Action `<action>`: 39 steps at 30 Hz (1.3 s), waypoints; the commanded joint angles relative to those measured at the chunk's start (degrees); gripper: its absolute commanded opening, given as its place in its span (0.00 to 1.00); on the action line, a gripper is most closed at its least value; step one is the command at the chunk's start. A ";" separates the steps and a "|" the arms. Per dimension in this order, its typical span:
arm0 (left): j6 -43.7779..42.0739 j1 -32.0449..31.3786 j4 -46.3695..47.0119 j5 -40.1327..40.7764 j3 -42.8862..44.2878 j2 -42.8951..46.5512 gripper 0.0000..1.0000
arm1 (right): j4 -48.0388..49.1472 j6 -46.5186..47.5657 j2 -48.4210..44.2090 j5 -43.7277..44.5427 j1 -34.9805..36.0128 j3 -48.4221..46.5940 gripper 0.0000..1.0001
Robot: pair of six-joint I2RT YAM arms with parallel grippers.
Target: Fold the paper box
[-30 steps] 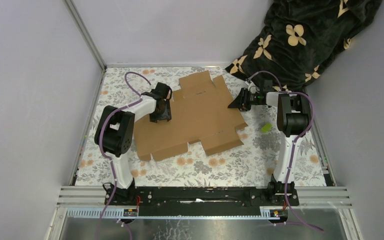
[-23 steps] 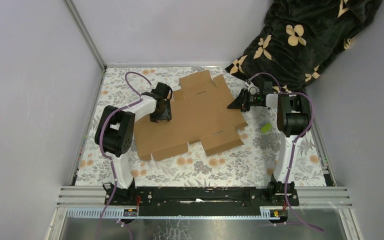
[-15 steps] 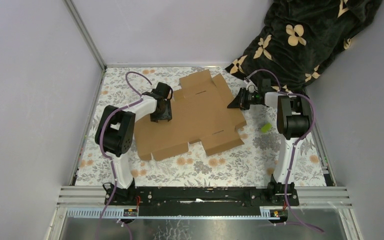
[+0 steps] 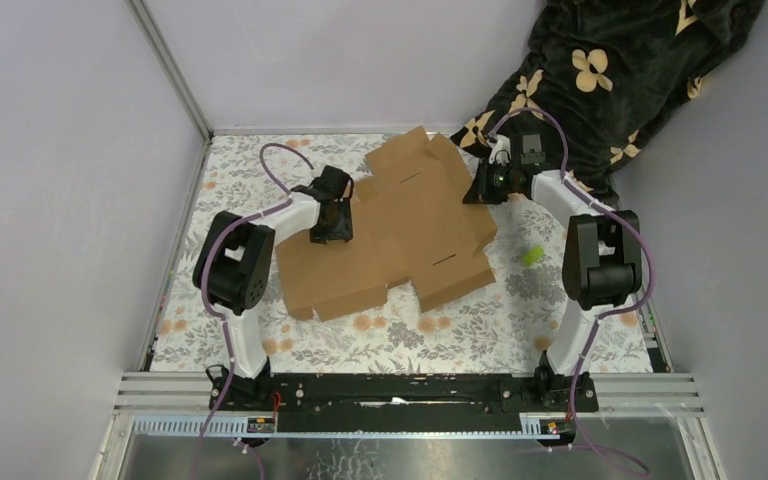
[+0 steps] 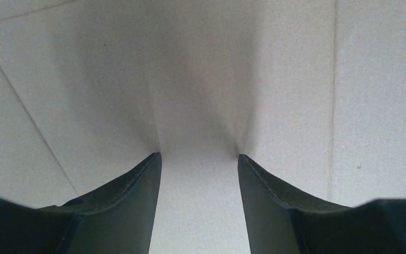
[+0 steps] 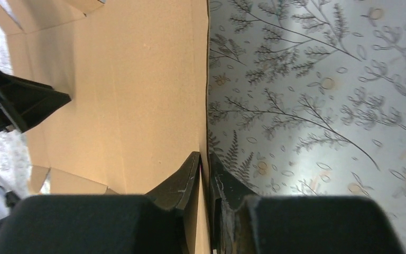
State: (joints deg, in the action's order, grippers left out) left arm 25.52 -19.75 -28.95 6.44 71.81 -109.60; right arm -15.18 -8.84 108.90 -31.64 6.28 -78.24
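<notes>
Stage early: nearly flat paper box, right edge pinched in right gripper, pinned under parted, empty left gripper. Folds all outstanding.

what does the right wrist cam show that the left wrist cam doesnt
Only the right wrist view shows the right gripper pinching the edge of the paper box, with the floral tablecloth beside it. Both wrist views show the left gripper, jaws apart, tips at the cardboard surface, gripping nothing. Both show the box's plain brown cardboard.
</notes>
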 commanded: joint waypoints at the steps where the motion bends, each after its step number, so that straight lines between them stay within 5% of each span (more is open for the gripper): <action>1: 1.60 -1.58 2.03 -3.05 -1.03 -0.27 0.62 | -7.76 5.02 -5.84 12.11 1.54 -4.56 0.17; 23: 8.59 -13.93 15.32 -6.17 -2.30 -5.80 0.61 | -15.81 11.57 -14.43 43.94 16.00 -6.31 0.13; 39: 9.81 -16.92 20.32 -8.28 -2.97 -9.11 0.61 | -17.46 17.26 -13.51 68.35 26.64 -3.85 0.13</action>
State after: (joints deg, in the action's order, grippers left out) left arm 32.86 -35.16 -7.22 3.75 71.42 -113.80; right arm -31.03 6.79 93.97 29.85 30.61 -82.74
